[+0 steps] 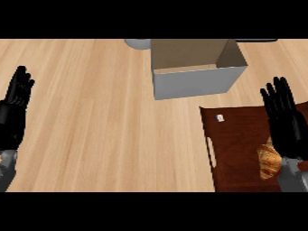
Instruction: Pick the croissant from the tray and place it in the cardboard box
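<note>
Two hands show in your head view, and both are spread with straight fingers, holding nothing. Your right hand point(286, 119) stands over the right part of the tray point(233, 135), fingers pointing toward the counter's far edge, its forearm coming in at the lower right corner. The croissant point(268, 161) lies on the tray around the tray's middle, just left of the heel of that hand and partly overlapped by it in the view; you cannot tell whether the two touch. The fingers are not curled round the pastry.

Your left hand point(13, 108) rests open near the counter's left edge, fingers up, well apart from the tray and from everything else.

The tray is dark brown and sits at the counter's near right, with a slot handle along its left rim and a small white mark near its far left corner. The cardboard box point(196, 81) stands open just beyond the tray's far edge, toward the counter's far side, nothing showing inside it. A grey rounded object point(137, 43) peeks out beside the box's far left corner.
</note>
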You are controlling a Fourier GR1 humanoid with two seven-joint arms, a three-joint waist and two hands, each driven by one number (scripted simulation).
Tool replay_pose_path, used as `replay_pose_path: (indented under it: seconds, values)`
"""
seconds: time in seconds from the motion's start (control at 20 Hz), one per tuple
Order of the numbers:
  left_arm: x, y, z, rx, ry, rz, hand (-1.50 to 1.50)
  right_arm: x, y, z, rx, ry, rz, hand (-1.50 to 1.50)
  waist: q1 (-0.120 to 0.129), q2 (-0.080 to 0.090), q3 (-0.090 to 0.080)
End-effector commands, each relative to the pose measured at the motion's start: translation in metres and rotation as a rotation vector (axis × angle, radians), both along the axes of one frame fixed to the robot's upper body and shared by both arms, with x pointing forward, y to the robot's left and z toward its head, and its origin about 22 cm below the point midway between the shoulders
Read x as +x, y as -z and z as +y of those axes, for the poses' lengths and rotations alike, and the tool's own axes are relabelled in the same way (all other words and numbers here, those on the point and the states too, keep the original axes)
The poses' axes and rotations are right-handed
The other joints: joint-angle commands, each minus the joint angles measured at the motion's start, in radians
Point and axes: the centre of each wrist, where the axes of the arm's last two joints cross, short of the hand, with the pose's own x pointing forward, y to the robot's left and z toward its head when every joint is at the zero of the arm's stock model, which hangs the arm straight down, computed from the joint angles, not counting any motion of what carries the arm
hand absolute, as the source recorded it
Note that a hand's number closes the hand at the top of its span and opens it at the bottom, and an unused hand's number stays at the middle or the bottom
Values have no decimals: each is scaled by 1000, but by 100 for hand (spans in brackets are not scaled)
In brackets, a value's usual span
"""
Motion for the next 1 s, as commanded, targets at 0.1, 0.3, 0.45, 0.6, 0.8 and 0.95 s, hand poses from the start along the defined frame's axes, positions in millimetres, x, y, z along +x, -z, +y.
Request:
replay_pose_path:
  seconds: [0.1, 0.3, 0.45, 0.6, 0.8, 0.95]
  values:
    - [-7, 20, 33, 132, -94, 115, 0, -35, 17, -64, -58, 38, 7, -150, 6, 1, 22]
    - [-17, 25, 52, 181, -143, 194, 0, -43, -26, -117, -717, -42, 25, -150, 21, 19, -24]
    - [-26, 36, 62, 208, -170, 286, 0, -98, 36, -134, -867, -47, 198, -150, 2, 11, 23]
    - [-22, 48, 62, 214, -176, 299, 0, -123, 73, -140, -474, 90, 4, -150, -5, 2, 24]
    - [-13, 39, 59, 198, -162, 299, 0, -146, 102, -165, -436, 32, -110, -150, 11, 2, 24]
    - [-14, 59, 51, 220, -150, 319, 0, -126, 68, -205, -675, 33, -113, -150, 13, 4, 22]
